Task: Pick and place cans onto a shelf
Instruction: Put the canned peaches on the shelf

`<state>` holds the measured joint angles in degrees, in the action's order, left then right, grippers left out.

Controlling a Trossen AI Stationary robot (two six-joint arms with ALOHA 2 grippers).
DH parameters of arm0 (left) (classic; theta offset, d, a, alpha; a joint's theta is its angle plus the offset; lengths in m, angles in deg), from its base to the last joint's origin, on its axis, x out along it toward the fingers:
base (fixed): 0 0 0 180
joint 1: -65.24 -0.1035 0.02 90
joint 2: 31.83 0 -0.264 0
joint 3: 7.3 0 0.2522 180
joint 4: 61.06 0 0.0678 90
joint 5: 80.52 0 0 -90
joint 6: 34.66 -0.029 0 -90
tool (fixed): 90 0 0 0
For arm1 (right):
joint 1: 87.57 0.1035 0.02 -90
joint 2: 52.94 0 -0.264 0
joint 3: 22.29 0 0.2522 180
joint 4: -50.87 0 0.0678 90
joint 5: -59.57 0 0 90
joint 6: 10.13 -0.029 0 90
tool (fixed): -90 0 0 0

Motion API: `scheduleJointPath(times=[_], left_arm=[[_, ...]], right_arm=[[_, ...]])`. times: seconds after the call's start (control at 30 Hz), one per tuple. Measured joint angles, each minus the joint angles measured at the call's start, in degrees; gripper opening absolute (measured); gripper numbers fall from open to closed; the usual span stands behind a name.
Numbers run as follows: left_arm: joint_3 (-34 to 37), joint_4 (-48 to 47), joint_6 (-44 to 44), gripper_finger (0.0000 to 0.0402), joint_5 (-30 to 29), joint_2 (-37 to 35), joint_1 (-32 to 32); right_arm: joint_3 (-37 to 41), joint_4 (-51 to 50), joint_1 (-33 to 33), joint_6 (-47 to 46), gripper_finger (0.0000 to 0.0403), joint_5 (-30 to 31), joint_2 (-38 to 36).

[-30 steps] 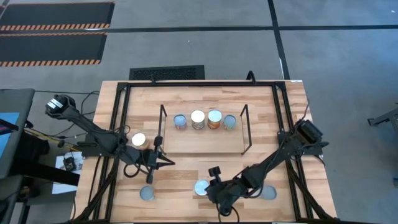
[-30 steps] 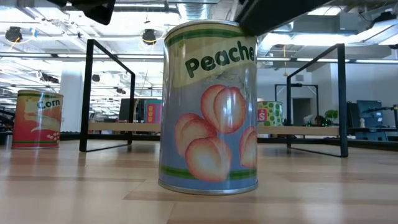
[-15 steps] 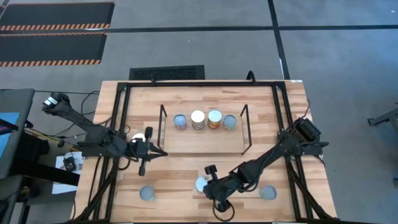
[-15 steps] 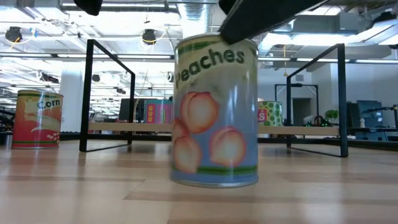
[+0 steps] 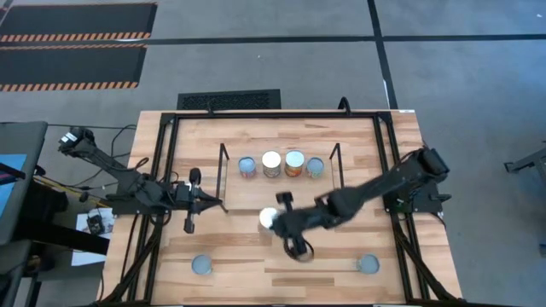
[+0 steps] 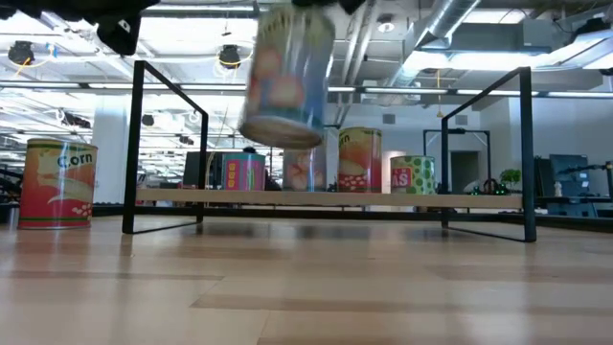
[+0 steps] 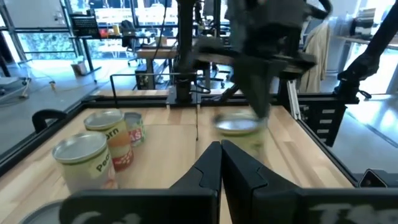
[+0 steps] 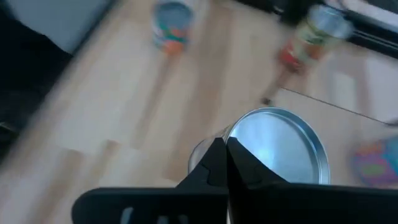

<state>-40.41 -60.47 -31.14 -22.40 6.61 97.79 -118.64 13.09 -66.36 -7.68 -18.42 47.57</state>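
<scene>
The right gripper (image 5: pixel 275 219) is clamped tight on a peach can (image 6: pixel 285 75), holding it tilted in the air just off the shelf (image 5: pixel 277 198) front edge, at six o'clock from the four-can row. It should level the can and set it down clear of that row. The left gripper (image 5: pixel 189 200), closed and empty, waits at nine o'clock.

Your right gripper (image 5: pixel 275 219) reaches across the table's middle, fingers clamped together on its load. Your left gripper (image 5: pixel 191 201) waits at the left, fingers pressed together.
</scene>
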Motion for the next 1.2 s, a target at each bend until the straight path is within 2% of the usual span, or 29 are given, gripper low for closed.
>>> scheduleJointPath(times=[0.17,0.37,1.2], left_arm=[[0.9,0.1,-0.1,0.0000,-0.5,-1.5,0.0],[0.9,0.1,-0.1,0.0000,-0.5,-1.8,0.0],[0.9,0.1,-0.2,0.0000,-0.5,-1.7,0.0]], right_arm=[[-0.7,-2.9,-5.8,5.7,0.0004,-1.6,1.7],[-0.3,-5.0,-9.8,7.2,0.0004,-2.8,1.9],[-0.3,-6.4,-16.2,8.6,0.0013,-3.2,2.0]])
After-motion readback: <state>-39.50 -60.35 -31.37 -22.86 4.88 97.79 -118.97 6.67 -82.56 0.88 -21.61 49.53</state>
